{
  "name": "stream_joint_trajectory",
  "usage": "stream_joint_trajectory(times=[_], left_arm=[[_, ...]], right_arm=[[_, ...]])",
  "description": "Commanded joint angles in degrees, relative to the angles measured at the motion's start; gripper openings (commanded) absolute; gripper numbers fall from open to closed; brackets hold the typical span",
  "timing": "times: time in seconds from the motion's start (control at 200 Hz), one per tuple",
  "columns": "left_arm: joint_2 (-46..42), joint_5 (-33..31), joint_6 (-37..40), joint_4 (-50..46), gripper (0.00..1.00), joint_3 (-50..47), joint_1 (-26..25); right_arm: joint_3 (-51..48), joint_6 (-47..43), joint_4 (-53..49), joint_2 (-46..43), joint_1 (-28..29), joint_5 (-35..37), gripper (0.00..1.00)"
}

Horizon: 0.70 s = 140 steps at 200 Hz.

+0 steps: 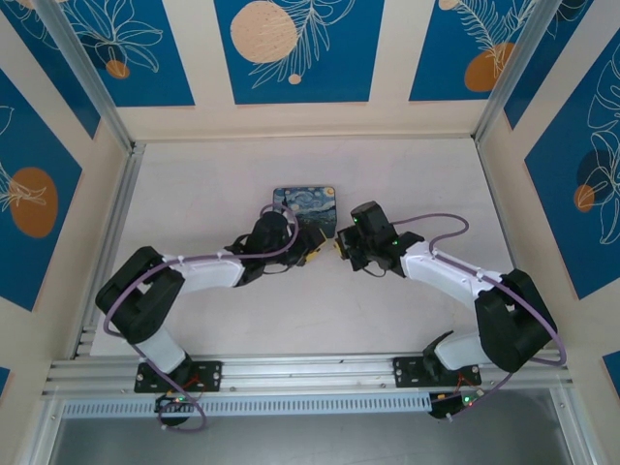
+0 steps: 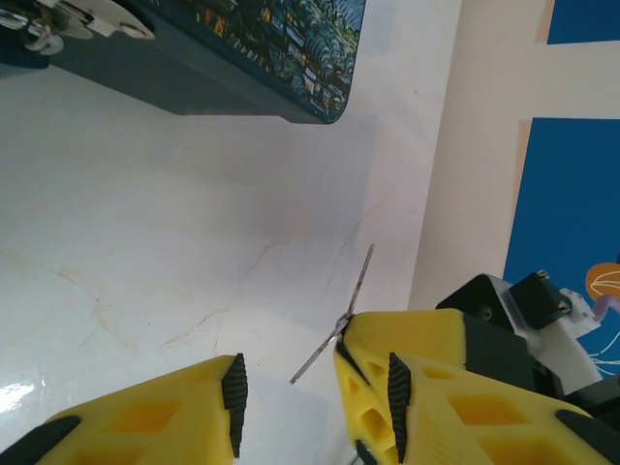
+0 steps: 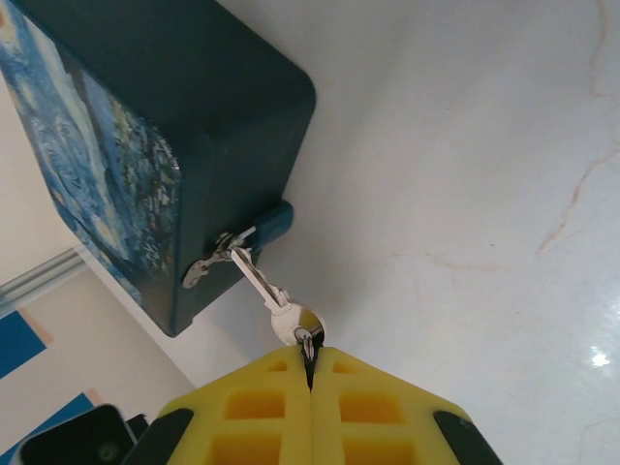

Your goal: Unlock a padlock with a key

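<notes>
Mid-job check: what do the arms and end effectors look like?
The left arm and right arm have white links, black joints and a purple cable each. The left end effector and right end effector have blocky yellow fingers with hollow pockets; the left's show black ribbed pads.

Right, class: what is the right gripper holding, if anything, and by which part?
The key, pinched at its round head between the shut fingertips of the right gripper. Its blade reaches toward the metal latch on the painted box.
</notes>
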Motion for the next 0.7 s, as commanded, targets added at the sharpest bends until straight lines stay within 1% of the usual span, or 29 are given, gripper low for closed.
stream_joint_trajectory(times=[0.0,0.16,0.21,0.47,0.555,0.695], left_arm=[[1.84,-1.01,0.62,3.16,0.43,-0.46,-1.24],[3.41,-1.0,0.61,4.58,0.4,-0.19,-2.04],[3.77,-1.02,0.6,4.89,0.37,0.02,-2.15],[4.75,-1.44,1.07,4.98,0.35,1.09,-2.22],[5.19,-1.36,1.07,4.96,0.3,1.63,-2.22],[5.71,-1.44,0.98,5.18,0.27,2.4,-2.22]], right_arm=[[1.66,1.1,0.33,0.54,-0.45,0.08,0.0],[1.57,1.09,0.66,0.74,-0.9,-0.59,0.0],[1.49,1.06,0.76,0.71,-0.93,-0.69,0.0],[1.05,0.97,1.0,0.54,-1.15,-1.43,0.0],[0.94,0.96,1.18,0.59,-1.28,-1.72,0.0],[0.78,0.98,1.27,0.71,-1.26,-2.05,0.0]])
